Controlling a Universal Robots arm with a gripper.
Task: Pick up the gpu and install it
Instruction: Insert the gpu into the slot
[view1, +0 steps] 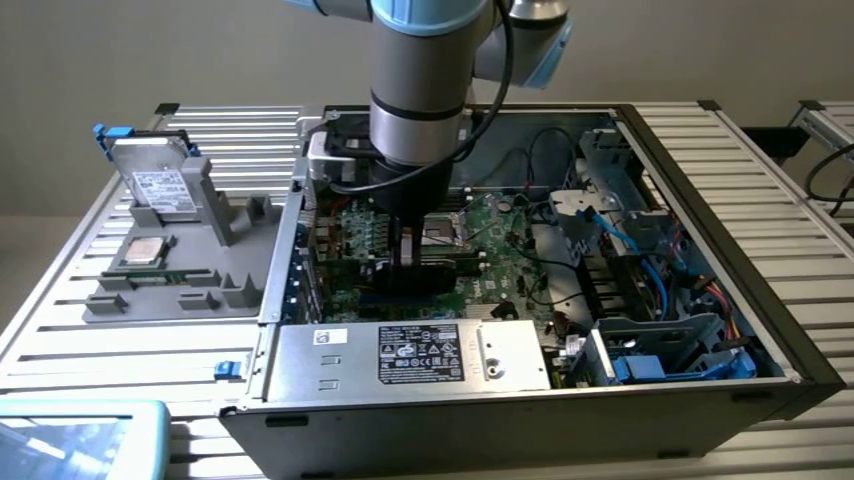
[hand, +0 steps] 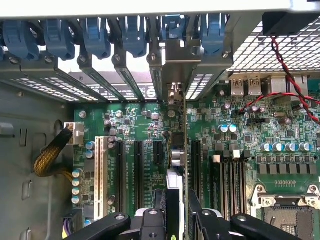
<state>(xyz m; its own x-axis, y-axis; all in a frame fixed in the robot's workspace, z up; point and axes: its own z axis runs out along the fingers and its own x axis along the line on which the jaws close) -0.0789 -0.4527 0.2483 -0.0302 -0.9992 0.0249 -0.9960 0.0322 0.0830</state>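
One card matters here: the gpu (hand: 184, 165) stands on edge in the gripper (hand: 181, 215), jaws clamped on its upper edge, inside the open computer case (view1: 747, 300). In the wrist view you see it as a thin line running up toward its silver bracket (hand: 175, 65), which sits at the rear slot openings. It hangs over the motherboard (hand: 240, 145), between the black expansion slots (hand: 139, 165); whether its edge is already in a slot I cannot tell.

To do this well, I judge you should keep the card square to the slot and the bracket lined up with its opening, and press straight down without twisting.

Outward, the case lies on a slatted metal table (view1: 747, 140). Beside it, at the exterior view's left, a grey parts tray (view1: 240, 270) carries a hard drive (view1: 158, 185).
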